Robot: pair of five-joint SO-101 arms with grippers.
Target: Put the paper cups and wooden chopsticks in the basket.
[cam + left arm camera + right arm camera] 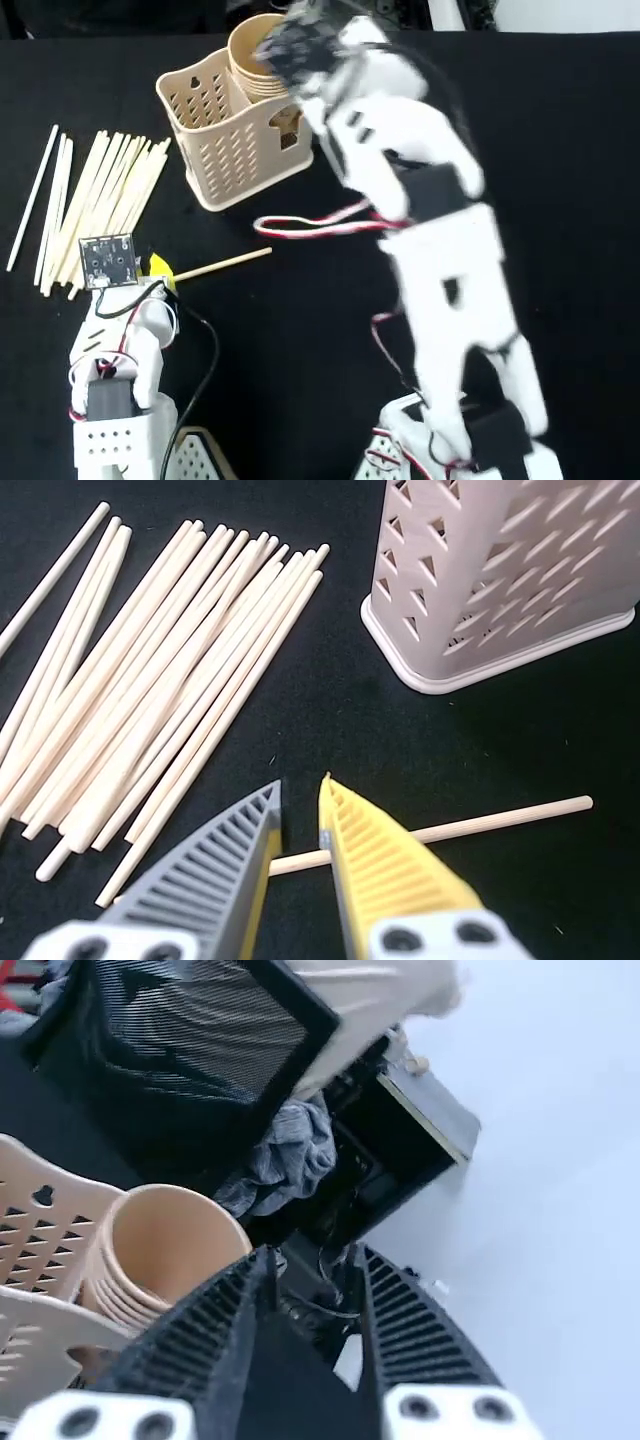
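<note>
Single chopstick: light, stiff, smooth wooden rod on the black tabletop near the basket, left pincer nearly shut and empty above it; likely to pivot, best held near mid-length. Loose chopsticks: fanned beside the basket. Paper cups: nested in the basket, thin-walled, crushable; right pincer released, empty, above them.

A black cloth covers the table. Beyond its far edge is a chair with a black mesh back and a pale cloth draped over the top. A crumpled grey cloth lies beside a dark open box. The pale floor is evenly lit.
</note>
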